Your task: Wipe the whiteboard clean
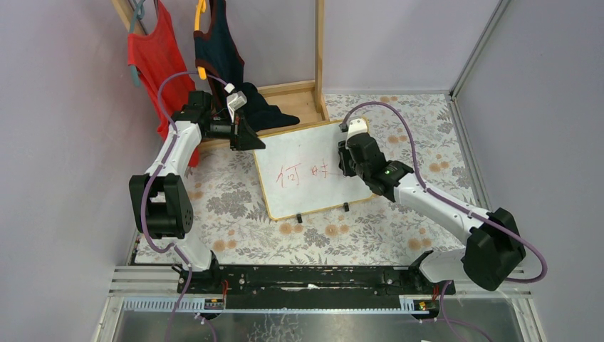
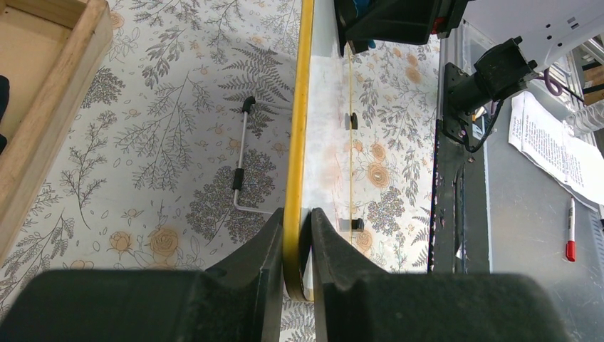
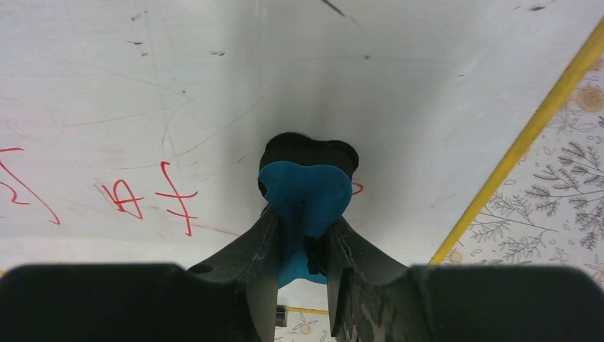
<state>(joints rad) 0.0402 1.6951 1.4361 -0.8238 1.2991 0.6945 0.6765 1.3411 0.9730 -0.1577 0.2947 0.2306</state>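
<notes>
The whiteboard [image 1: 313, 160], white with a thin yellow frame and two small black feet, stands tilted on the floral cloth. Red characters [image 1: 303, 173] are on its face. My left gripper [image 1: 251, 137] is shut on the board's top left corner; in the left wrist view the yellow frame [image 2: 298, 178] runs between its jaws [image 2: 297, 246]. My right gripper [image 1: 347, 158] is shut on a blue eraser [image 3: 305, 192] with a black pad, pressed to the board face [image 3: 214, 71] just right of the red strokes [image 3: 153, 196].
A wooden clothes rack base [image 1: 285, 100] with a red top [image 1: 153, 57] and a dark garment [image 1: 221, 50] stands behind the board. The board's metal wire stand is behind the board. A red-capped marker [image 2: 570, 229] lies beyond the table rail.
</notes>
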